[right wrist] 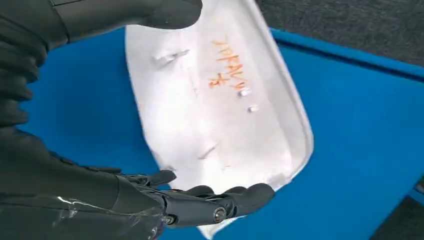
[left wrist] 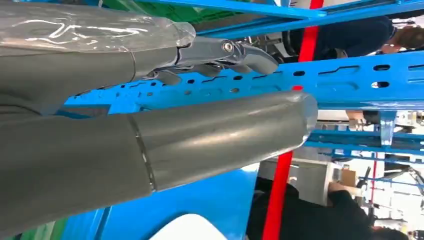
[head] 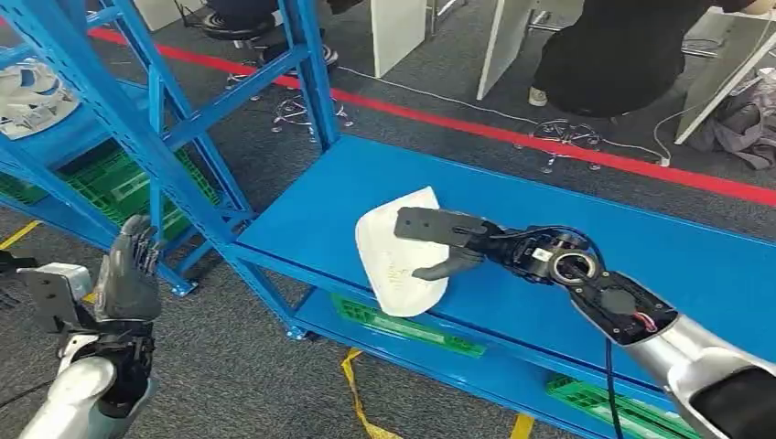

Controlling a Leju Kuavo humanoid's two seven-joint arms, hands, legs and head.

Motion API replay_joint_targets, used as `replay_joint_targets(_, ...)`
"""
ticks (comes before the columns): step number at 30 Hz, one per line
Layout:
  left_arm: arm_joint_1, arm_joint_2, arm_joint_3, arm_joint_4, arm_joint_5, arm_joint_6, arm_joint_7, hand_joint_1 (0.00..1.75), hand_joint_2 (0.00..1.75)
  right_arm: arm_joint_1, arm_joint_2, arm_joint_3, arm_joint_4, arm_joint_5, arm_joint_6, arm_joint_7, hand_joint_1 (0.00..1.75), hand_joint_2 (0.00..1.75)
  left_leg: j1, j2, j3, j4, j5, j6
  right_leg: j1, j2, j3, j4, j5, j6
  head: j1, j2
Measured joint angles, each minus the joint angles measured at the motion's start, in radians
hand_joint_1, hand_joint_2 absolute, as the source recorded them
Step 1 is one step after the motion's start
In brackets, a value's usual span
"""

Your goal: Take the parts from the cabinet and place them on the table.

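A white moulded part [head: 395, 265] with orange writing lies on the blue shelf surface [head: 586, 210], its near end reaching over the front edge. My right hand [head: 447, 242] hovers just above it, fingers stretched straight and thumb spread apart, holding nothing. In the right wrist view the part [right wrist: 220, 110] shows between the thumb and the fingers [right wrist: 220, 197] of that hand [right wrist: 75, 190]. My left hand [head: 128, 270] is raised at the lower left beside the rack, fingers apart and empty; up close, the left hand [left wrist: 150, 145] is in front of a perforated blue beam.
Blue rack uprights [head: 174, 137] stand at the left, with another white part [head: 27, 96] on a shelf there. Green crates [head: 119, 183] [head: 403, 325] sit on the lower shelves. A person in dark clothes [head: 613, 55] is beyond the red floor line [head: 512, 133].
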State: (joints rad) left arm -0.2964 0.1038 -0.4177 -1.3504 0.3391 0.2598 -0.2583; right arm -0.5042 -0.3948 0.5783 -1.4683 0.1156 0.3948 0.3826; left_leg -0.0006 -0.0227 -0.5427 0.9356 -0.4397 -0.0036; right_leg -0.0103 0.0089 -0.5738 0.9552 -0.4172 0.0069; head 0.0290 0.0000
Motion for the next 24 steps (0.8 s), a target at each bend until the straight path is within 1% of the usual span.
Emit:
replay_joint_targets(4,0.000,0.000,0.001,-0.002,0.001,0.004,0.000,0.00,0.00,-0.001,-0.010,-0.003,0.023,0.032,-0.012,0.000,0.00,1.75,0.000,0.000,0.000,0.000,0.000,0.000,0.000,0.000,0.000,0.000,0.000,0.000,0.000,0.000)
replay_joint_targets(8,0.001,0.005,0.002,-0.004,0.004,0.009,0.002,0.00,0.00,-0.005,-0.024,-0.017,0.047,0.049,-0.011,-0.015,0.00,1.75,0.000,0.000,0.000,0.000,0.000,0.000,0.000,0.000,0.000,0.000,0.000,0.000,0.000,0.000)
replay_joint_targets(11,0.004,0.006,0.002,-0.006,0.008,0.016,0.002,0.00,0.00,-0.021,-0.035,-0.026,0.078,0.090,-0.023,-0.022,0.00,1.75,0.000,0.000,0.000,0.000,0.000,0.000,0.000,0.000,0.000,0.000,0.000,0.000,0.000,0.000)
replay_joint_targets(15,0.011,0.011,0.002,-0.011,0.010,0.022,0.002,0.00,0.00,-0.038,-0.047,-0.046,0.101,0.115,-0.029,-0.030,0.00,1.75,0.000,0.000,0.000,0.000,0.000,0.000,0.000,0.000,0.000,0.000,0.000,0.000,0.000,0.000)
replay_joint_targets(19,0.011,0.014,0.002,-0.013,0.011,0.022,0.002,0.00,0.00,-0.040,-0.050,-0.066,0.119,0.129,-0.029,-0.030,0.00,1.75,0.000,0.000,0.000,0.000,0.000,0.000,0.000,0.000,0.000,0.000,0.000,0.000,0.000,0.000)
replay_joint_targets(24,0.011,0.014,0.002,-0.013,0.013,0.022,0.002,0.00,0.00,-0.042,-0.054,-0.084,0.145,0.194,-0.036,-0.042,0.00,1.75,0.000,0.000,0.000,0.000,0.000,0.000,0.000,0.000,0.000,0.000,0.000,0.000,0.000,0.000)
